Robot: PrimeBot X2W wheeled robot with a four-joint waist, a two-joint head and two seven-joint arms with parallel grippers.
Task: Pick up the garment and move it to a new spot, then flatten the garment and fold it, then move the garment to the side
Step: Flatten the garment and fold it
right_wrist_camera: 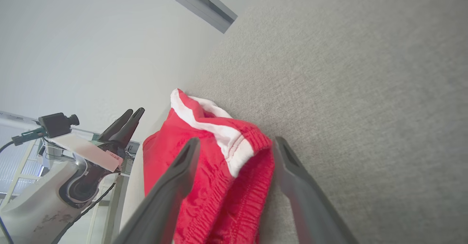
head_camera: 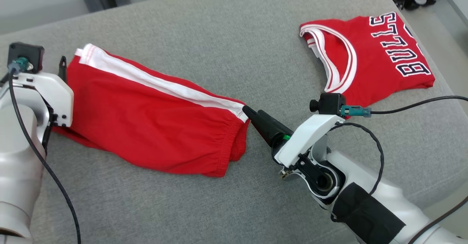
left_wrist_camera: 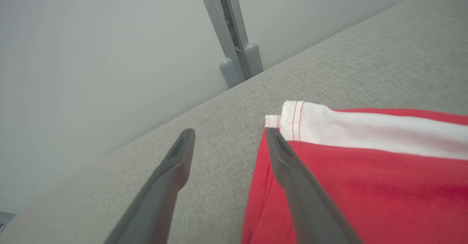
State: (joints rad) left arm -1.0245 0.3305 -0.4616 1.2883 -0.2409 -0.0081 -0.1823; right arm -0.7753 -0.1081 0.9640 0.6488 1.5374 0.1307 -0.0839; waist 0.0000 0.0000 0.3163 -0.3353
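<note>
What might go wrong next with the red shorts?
1. The shorts lie rumpled, the waistband bunched at the open right pincer; a fold now may come out crooked.
2. One finger of the open left pincer sits over the hem and might snag it on leaving.
3. The jersey lies nearby; shorts moved that way may land on it.

The left claw (left_wrist_camera: 229, 131) gapes wide; one finger crosses the hem of the red shorts (left_wrist_camera: 365, 185), the other the grey bench (left_wrist_camera: 365, 61).
</note>
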